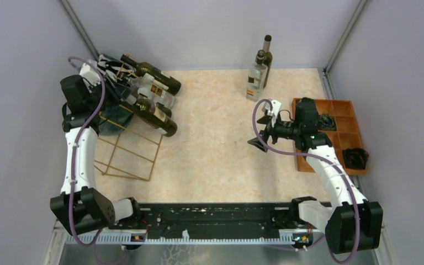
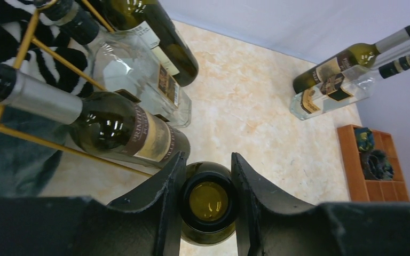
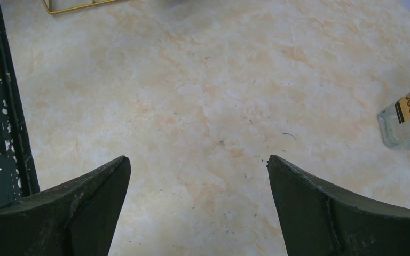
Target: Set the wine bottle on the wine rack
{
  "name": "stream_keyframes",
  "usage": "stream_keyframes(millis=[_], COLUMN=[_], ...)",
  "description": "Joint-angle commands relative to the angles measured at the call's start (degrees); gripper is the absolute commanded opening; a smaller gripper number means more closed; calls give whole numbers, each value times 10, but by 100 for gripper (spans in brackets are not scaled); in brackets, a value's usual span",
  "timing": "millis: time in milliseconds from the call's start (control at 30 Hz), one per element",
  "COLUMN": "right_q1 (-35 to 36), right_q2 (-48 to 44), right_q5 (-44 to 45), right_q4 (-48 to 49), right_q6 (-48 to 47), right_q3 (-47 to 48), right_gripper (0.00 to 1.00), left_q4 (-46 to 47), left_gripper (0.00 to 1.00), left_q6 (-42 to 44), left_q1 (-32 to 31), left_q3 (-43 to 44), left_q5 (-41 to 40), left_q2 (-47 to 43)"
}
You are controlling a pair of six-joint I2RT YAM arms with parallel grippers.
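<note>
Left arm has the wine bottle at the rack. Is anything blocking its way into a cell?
Nothing visibly stands between them. The left gripper holds the wine bottle at its neck end, beside the wine rack. The nearest labelled bottle on the rack lies close alongside, the likeliest thing to bump.

The rack (image 1: 128,150) stands at the far left of the table (image 1: 221,154), with three bottles (image 1: 155,83) lying across it. My left gripper (image 2: 207,162) is at the rack, around a fourth bottle (image 2: 208,202) just beside the lowest one. Two bottles (image 1: 256,80) stand at the far edge. The tray (image 1: 346,141) lies on the right, and my right gripper (image 1: 260,131) is just left of it.
</note>
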Motion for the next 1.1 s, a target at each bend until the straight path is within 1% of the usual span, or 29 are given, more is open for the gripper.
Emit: stream_keyframes(millis=[0, 1067], right_q1=[-2, -2], right_q2=[0, 4], right_q5=[-18, -17], right_q4=[20, 20], right_q6=[0, -1], right_q3=[2, 1], right_gripper=[98, 98], left_q4=[25, 20], left_gripper=[0, 0], left_q6=[5, 34], left_q1=[5, 5], left_q3=[-4, -10], left_q5=[-36, -79], left_q2=[-30, 9])
